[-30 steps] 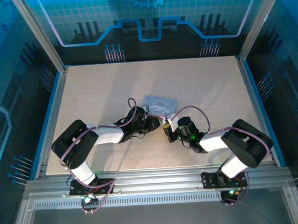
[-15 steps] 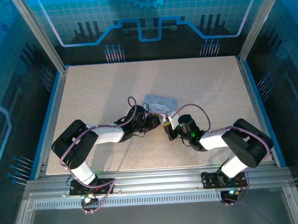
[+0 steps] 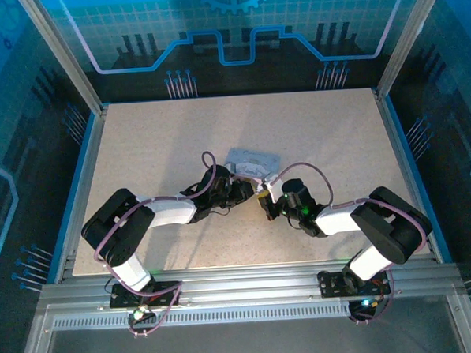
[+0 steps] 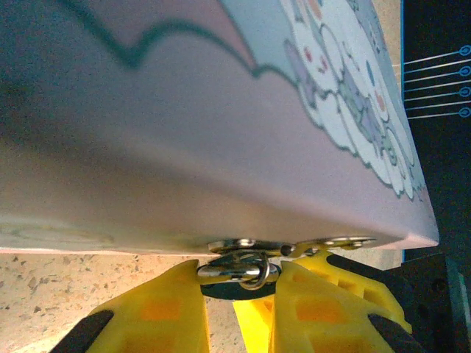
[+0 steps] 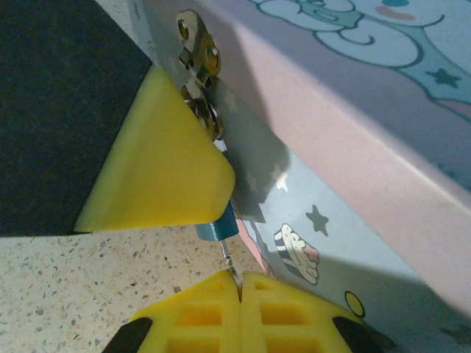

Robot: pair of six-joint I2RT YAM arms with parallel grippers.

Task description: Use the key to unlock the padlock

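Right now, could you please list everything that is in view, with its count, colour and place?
table: one, speckled beige, under everything.
box: one, pastel blue and pink, cartoon print, mid-table.
hasp: one, gold, on the box's front edge.
padlock: one, blue body, below the hasp, between the left fingers.
key: one, thin grey metal, reaching up to the padlock.
left fingers: two, yellow, either side of the padlock.
right fingers: two, yellow, shut on the key.
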